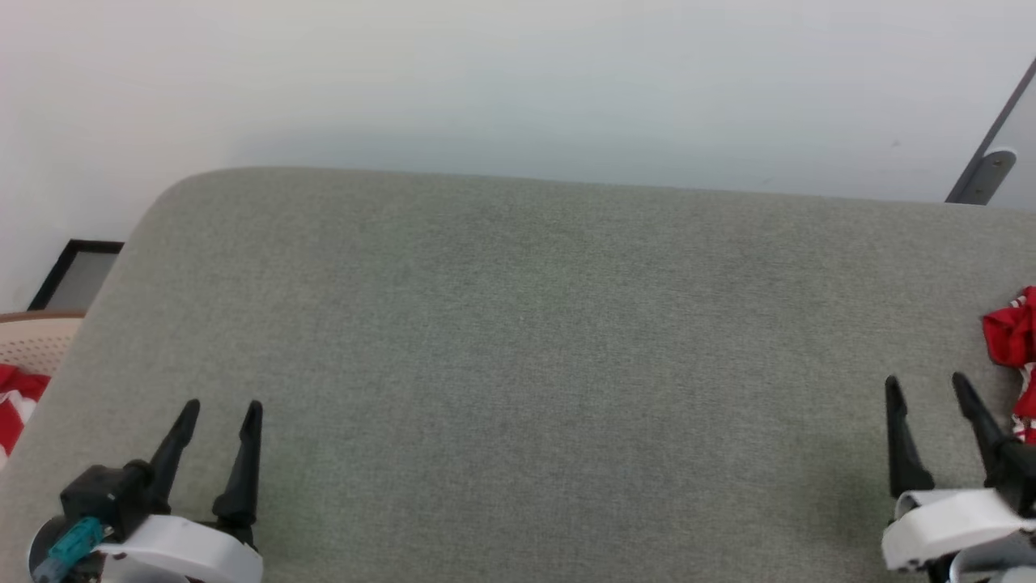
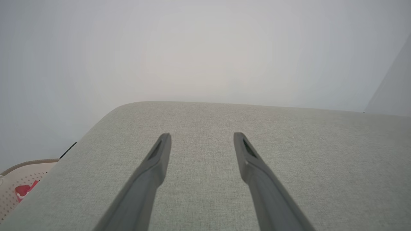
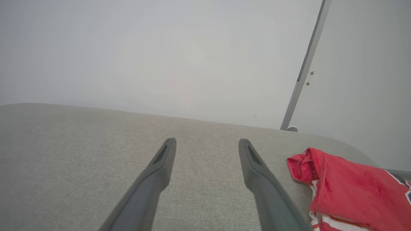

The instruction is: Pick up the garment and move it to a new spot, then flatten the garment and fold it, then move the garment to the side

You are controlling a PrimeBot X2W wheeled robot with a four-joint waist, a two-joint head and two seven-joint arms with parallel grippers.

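Here, garment (image 1: 1012, 336): red jersey cloth with white-and-red striped trim, crumpled in a heap at the far right of the bench (image 1: 518, 324), cut off by the head view's edge
garment in the right wrist view: bunched red folds with a striped hem showing at the bottom, lying on the bench near its rounded far corner
right gripper (image 1: 925, 378): fingers spread wide over bare bench fabric at the lower right; the garment lies just beside its outer finger, outside the gap
left gripper (image 1: 224, 405): fingers spread wide at the lower left, over bare bench fabric, pointing toward the wall (image 1: 518, 81)
bench: gray woven fabric top with rounded far corners
basket (image 1: 40, 340): beige, perforated, off the bench's left side
cloth scrap (image 1: 16, 401): red and white, lying in the basket
wall: plain white, behind the bench
frame (image 1: 77, 271): dark, rectangular, against the wall beyond the basket
metal strip (image 1: 991, 154): gray, slanting up at the upper right
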